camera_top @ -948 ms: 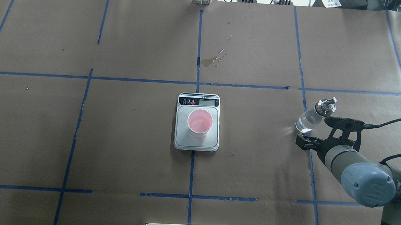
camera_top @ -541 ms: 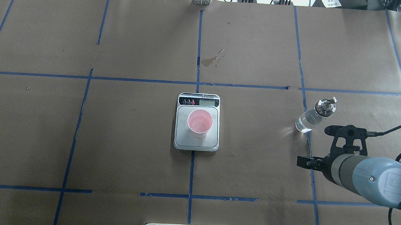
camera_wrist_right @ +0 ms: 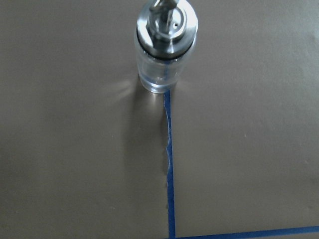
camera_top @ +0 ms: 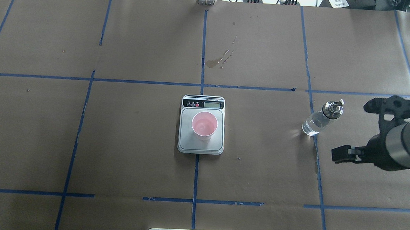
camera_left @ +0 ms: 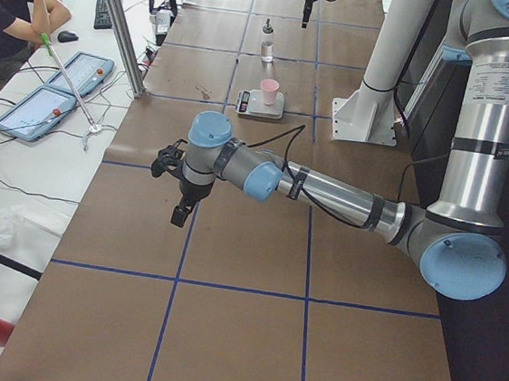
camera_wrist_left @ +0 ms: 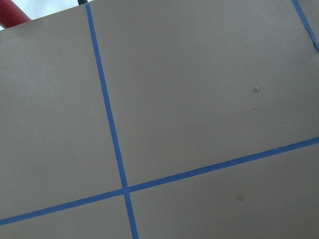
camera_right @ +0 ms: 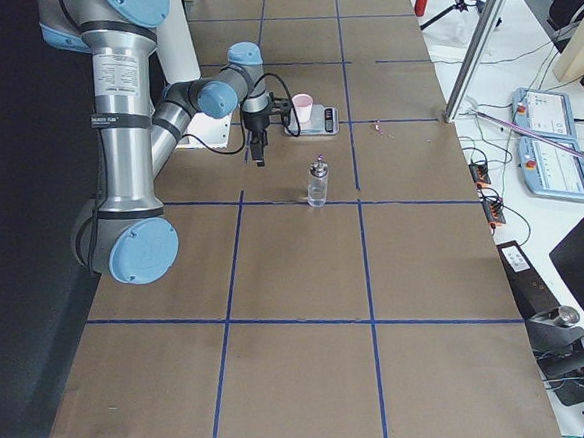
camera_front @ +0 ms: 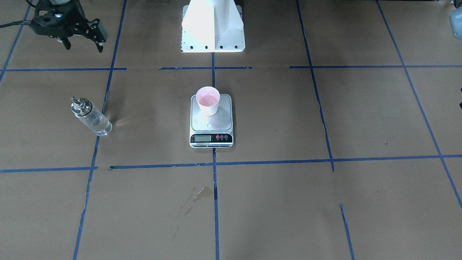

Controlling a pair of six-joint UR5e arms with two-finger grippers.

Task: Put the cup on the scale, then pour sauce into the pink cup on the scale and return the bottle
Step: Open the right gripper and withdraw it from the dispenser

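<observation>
A table covered in brown paper (camera_top: 141,48), divided into large squares by blue tape lines (camera_top: 196,177). The scale (camera_top: 188,143) lies at the middle, its black display strip on the side away from the robot. The pink cup (camera_top: 204,124) stands upright on the scale's steel plate, inside its edges.

To the robot's right of the scale, well apart from it, the glass bottle (camera_top: 317,121) stands upright on a tape line. It has a metal spout on top and clear sauce (camera_front: 97,124) inside.

The right gripper (camera_front: 83,43) hangs farther from the scale than the bottle and nearer the robot. Its 2 fingers are spread and hold nothing, apart from the bottle.

The left gripper (camera_left: 171,191) hovers over bare paper far to the scale's other side; its fingers are spread.

Beyond the scale, a dried brownish stain (camera_top: 214,63) marks the paper. Behind it, nearer the robot, stands the white arm pedestal (camera_front: 213,27). Past the table edge beyond the scale, a seated person (camera_left: 9,10) is at a white bench with 2 blue handheld controllers (camera_left: 35,108).
</observation>
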